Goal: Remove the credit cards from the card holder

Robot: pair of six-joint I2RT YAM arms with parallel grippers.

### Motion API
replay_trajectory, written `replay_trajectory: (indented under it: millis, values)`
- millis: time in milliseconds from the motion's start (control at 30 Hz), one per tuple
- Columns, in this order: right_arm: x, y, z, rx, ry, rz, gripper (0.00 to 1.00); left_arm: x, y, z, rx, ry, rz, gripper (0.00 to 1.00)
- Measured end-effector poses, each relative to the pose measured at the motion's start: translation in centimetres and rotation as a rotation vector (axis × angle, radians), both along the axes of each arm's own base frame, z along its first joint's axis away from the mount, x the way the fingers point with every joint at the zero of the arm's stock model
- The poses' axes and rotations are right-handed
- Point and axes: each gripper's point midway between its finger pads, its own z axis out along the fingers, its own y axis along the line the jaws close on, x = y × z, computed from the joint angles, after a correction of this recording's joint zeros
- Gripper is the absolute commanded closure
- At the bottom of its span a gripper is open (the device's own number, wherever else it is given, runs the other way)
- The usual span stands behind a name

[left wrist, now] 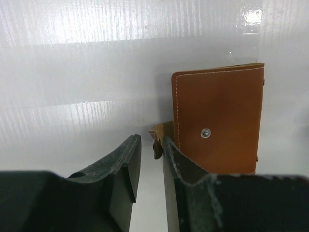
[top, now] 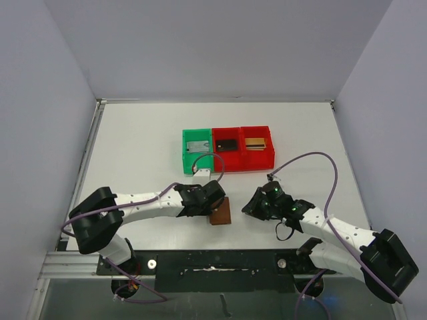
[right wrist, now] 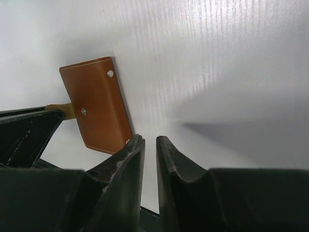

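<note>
The brown card holder (top: 221, 213) lies folded shut on the white table, its snap face up (left wrist: 219, 118). Its strap tab (left wrist: 158, 138) sticks out at the side, just between the tips of my left gripper (left wrist: 152, 139), close to one fingertip (left wrist: 167, 143). A gap still shows between the jaws and nothing is clamped. My right gripper (right wrist: 150, 138) hovers beside the holder's (right wrist: 99, 106) other edge, jaws narrowly open and empty. A gold-yellow credit card (top: 254, 143) lies in the right red bin. Whatever is inside the holder is hidden.
Three small bins stand in a row behind the holder: green (top: 187, 160), red (top: 228, 159) and red (top: 270, 152). The green one holds a grey card, the middle one a dark card. Grey walls enclose the table on three sides.
</note>
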Motion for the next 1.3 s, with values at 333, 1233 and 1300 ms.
replay_trajectory:
  millis: [333, 1233, 1300]
  values:
    - [0.1, 0.5, 0.1, 0.011, -0.002, 0.022, 0.82, 0.7, 1.0, -0.1, -0.086, -0.011, 0.052, 0.88]
    - [1.2, 3.0, 0.2, -0.014, 0.021, 0.114, 0.75, 0.8, -2.3, 6.0, -0.428, -0.131, -0.084, 1.0]
    - [1.1, 3.1, -0.3, -0.02, 0.032, 0.117, 0.77, 0.6, -2.8, 6.3, -0.431, -0.134, -0.117, 1.0]
